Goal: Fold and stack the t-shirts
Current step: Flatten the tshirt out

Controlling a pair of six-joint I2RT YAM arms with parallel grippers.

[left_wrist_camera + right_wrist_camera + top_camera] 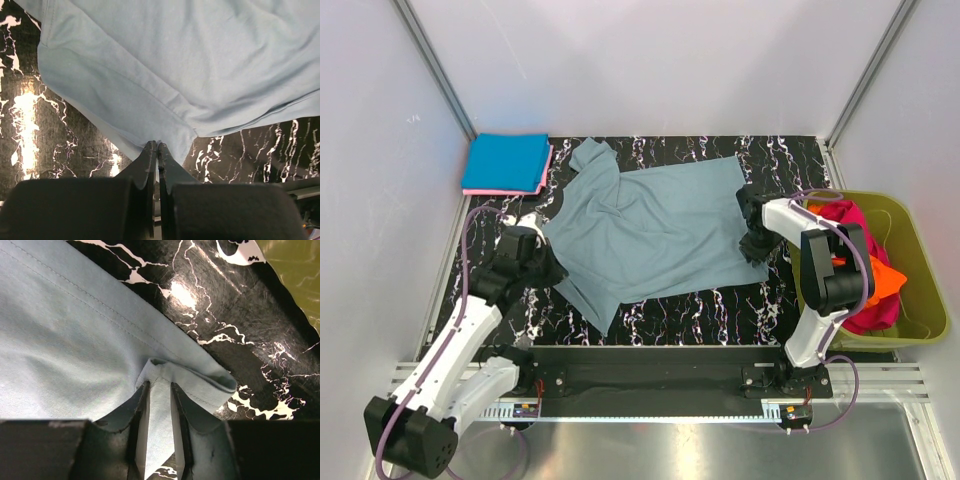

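Now L tool (157, 144) clamps grey tee, R tool (159, 386) part open over it; tub (927, 322): magenta tee (842, 213), orange tee (884, 276).

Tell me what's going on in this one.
Two arms are working a grey-blue shirt spread on the table. The left gripper pinches its left edge, the right gripper is part open at a fold of the hem. A blue shirt lies folded on a pink shirt in the far corner; a magenta shirt and an orange shirt wait in the tub.

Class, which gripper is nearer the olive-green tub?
Right. The right gripper is part open over the grey-blue shirt's edge close to the tub; the left gripper holds the shirt's opposite edge, farther away.
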